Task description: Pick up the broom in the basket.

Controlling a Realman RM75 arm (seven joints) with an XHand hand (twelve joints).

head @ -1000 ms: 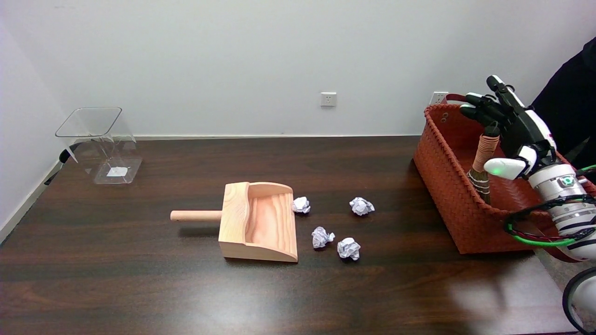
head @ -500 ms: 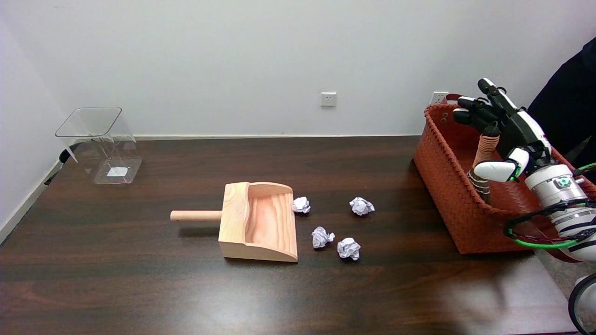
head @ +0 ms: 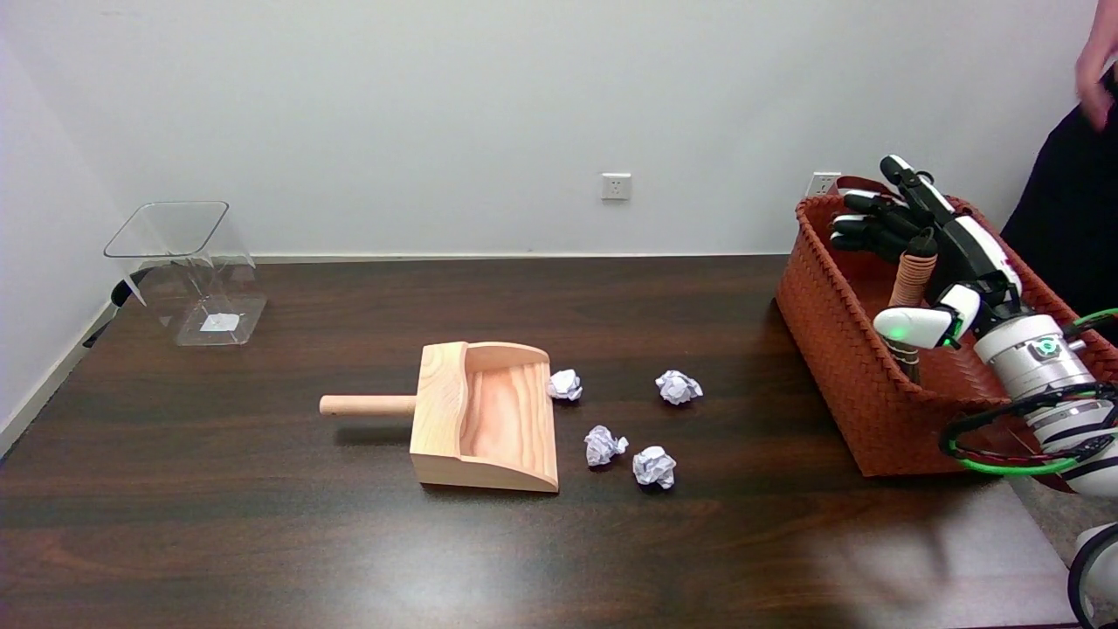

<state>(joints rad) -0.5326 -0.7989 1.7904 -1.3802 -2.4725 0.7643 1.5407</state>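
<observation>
While the broom (head: 908,284) stands nearly upright in the woven basket (head: 838,349) at the table's right end, its wrapped handle is framed by the right hand (head: 930,253), whose fingers are spread past the handle top with the thumb lying in front lower down. Nothing is yet gripped, so the approach step is judged to be in hand. Next, the fingers would need to be closed around the handle before any lift is attempted.
</observation>
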